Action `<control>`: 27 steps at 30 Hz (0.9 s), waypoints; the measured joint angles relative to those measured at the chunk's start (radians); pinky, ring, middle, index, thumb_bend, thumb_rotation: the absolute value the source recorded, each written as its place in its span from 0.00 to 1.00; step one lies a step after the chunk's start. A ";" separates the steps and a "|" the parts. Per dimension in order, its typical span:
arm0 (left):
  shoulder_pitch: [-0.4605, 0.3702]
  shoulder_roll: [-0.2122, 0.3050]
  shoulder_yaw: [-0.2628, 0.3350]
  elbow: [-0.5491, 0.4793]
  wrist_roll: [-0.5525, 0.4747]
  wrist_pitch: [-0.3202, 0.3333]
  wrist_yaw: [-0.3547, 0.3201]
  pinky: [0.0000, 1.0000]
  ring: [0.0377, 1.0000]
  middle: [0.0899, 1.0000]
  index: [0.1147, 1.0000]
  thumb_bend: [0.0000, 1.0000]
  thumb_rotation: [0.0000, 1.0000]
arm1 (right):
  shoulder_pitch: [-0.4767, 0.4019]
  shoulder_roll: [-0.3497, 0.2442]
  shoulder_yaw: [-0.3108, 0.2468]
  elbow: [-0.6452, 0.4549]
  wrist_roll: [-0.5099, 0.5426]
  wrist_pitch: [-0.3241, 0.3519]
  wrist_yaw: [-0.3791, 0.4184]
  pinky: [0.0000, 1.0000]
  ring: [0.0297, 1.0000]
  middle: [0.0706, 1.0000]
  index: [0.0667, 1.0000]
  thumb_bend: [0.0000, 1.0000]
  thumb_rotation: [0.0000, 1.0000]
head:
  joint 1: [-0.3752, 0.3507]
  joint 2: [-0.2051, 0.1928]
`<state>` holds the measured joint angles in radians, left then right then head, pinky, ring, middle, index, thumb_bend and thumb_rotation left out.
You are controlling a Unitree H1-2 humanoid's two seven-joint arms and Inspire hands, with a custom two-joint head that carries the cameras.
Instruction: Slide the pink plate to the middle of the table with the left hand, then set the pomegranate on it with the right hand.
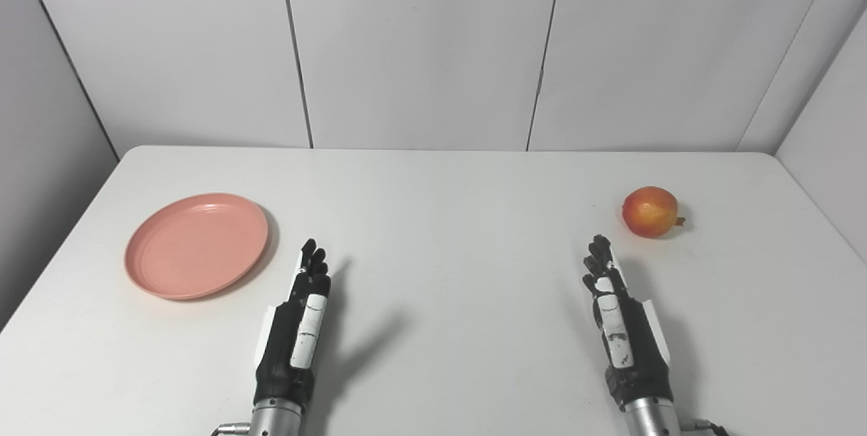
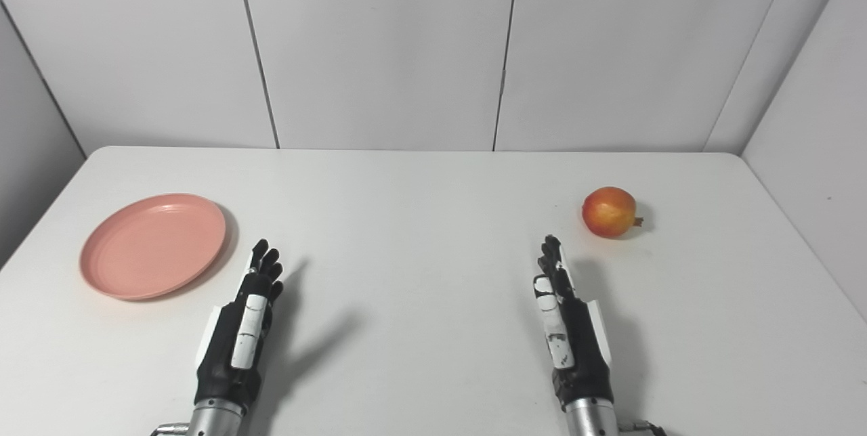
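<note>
A pink plate (image 1: 196, 245) lies empty on the left part of the white table (image 1: 433, 233). A red-orange pomegranate (image 1: 650, 212) sits on the right part, its crown pointing right. My left hand (image 1: 298, 328) is open with fingers straight, held edge-up just right of the plate and not touching it. My right hand (image 1: 620, 321) is open the same way, a little nearer to me than the pomegranate and to its left, apart from it. Both hands hold nothing.
Grey panel walls stand close behind the table's far edge and along both sides. The table's left and right edges run diagonally toward me.
</note>
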<state>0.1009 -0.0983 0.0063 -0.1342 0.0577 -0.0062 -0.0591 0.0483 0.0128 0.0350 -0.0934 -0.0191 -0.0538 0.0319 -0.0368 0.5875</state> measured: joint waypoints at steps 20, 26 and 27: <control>-0.005 -0.001 -0.008 0.013 0.017 -0.006 0.004 1.00 1.00 1.00 1.00 0.85 0.95 | -0.006 -0.011 -0.005 0.020 0.018 -0.005 0.001 1.00 1.00 1.00 0.99 0.83 1.00 | 0.089 -0.052; -0.007 -0.006 -0.029 0.021 0.054 -0.008 0.013 1.00 1.00 1.00 1.00 0.79 0.97 | -0.028 -0.027 -0.012 0.052 0.044 -0.051 0.004 1.00 1.00 1.00 1.00 0.81 1.00 | 0.150 -0.106; -0.007 -0.007 -0.031 0.022 0.054 -0.008 0.014 1.00 1.00 1.00 1.00 0.79 0.96 | -0.030 -0.029 -0.012 0.055 0.047 -0.057 0.005 1.00 1.00 1.00 1.00 0.82 1.00 | 0.150 -0.106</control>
<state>0.0935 -0.1054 -0.0245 -0.1120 0.1120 -0.0145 -0.0448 0.0185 -0.0166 0.0228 -0.0384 0.0278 -0.1107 0.0366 0.1135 0.4817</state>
